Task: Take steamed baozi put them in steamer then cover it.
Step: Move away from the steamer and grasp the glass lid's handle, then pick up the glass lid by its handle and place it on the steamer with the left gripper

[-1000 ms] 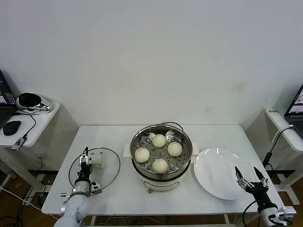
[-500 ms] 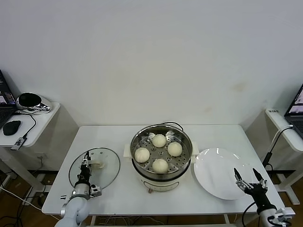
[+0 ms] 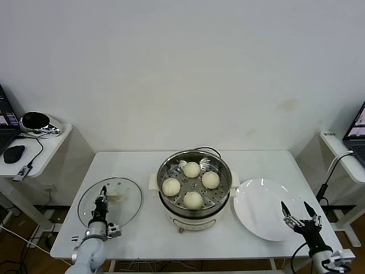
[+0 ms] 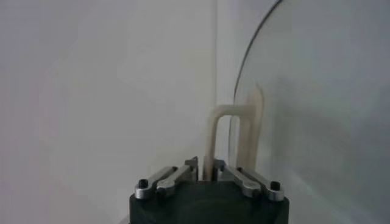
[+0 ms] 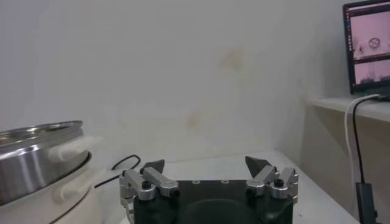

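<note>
Cover (image 3: pixel 110 202) lies on the table (image 3: pixel 142 237) left of the steamer (image 3: pixel 194 184), which holds four baozi (image 3: pixel 193 200). I note my left gripper (image 3: pixel 103 194) clenched on its handle (image 4: pixel 231 143). Right gripper (image 3: pixel 297 214) hangs spread by the plate (image 3: pixel 259 208), holding nothing.

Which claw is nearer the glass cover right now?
Left. The left claw is shut on the cover handle; the right claw hangs open past the plate, across the table.
</note>
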Motion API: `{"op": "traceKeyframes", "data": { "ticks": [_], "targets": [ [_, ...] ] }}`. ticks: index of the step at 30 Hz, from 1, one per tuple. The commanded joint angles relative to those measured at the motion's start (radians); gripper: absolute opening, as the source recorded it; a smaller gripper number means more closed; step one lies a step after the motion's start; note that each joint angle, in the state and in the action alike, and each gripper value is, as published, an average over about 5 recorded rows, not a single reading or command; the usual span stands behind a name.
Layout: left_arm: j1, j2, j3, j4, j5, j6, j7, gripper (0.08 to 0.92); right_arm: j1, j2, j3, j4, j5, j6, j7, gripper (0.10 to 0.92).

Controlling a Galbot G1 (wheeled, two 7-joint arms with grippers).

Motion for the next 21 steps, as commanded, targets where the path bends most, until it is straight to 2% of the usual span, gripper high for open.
{"op": "traceKeyframes", "data": {
  "ticks": [1, 6, 10, 14, 21],
  "targets": [
    [0.098, 0.044, 0.000, -0.303, -0.112, 0.153, 0.144, 0.143, 0.005, -0.001, -0.004, -0.004, 0.001, 0.003, 0.000, 0.823],
    [0.143, 0.091, 0.035, -0.476, -0.069, 0.409, 0.176, 0.143, 0.012, -0.003, -0.009, -0.005, 0.002, 0.005, -0.002, 0.823],
    [0.145, 0.083, 0.038, -0.586, -0.015, 0.558, 0.259, 0.143, 0.016, 0.001, -0.008, -0.004, 0.000, 0.002, 0.002, 0.823],
    [0.152, 0.058, 0.046, -0.714, 0.048, 0.599, 0.385, 0.143, 0.015, 0.006, -0.005, -0.004, -0.021, -0.004, 0.010, 0.823],
    [0.075, -0.002, 0.157, -0.758, 0.166, 0.600, 0.448, 0.143, 0.013, 0.012, -0.002, -0.001, -0.065, -0.018, 0.023, 0.823]
  ]
}}
